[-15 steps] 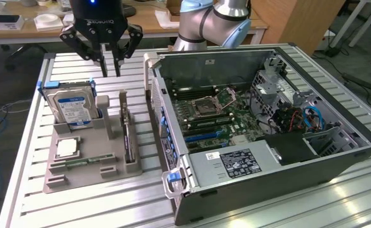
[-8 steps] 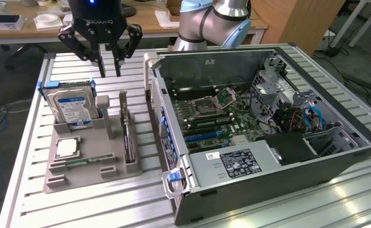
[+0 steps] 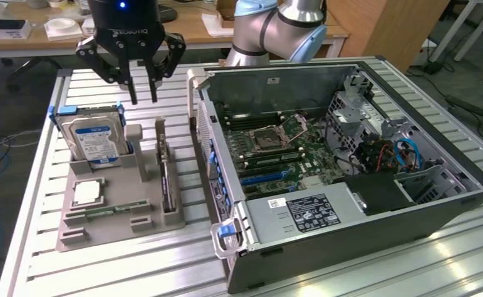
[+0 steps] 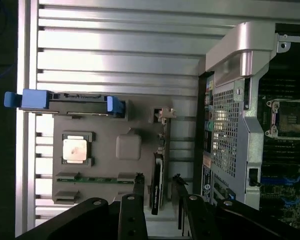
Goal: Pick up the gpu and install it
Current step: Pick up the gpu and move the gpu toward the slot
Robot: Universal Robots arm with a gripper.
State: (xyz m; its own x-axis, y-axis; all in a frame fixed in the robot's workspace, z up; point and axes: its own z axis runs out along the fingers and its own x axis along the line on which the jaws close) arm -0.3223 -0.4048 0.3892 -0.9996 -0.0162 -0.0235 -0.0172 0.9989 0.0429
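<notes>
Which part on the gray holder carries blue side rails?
The hard drive, standing upright; the gpu, processor and memory stick show no blue.

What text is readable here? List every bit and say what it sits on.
"ROBOTIQ", right way up: black pincer body.
Blue-and-white label on the silver hard drive: print too small to read.
White label on the grey power supply box: too small to read.

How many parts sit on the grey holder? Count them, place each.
4. The hard drive upright at the holder's far end, the processor flat before it, the RAM stick nearest the camera, the gpu on edge beside the computer case. None looks hidden.
</notes>
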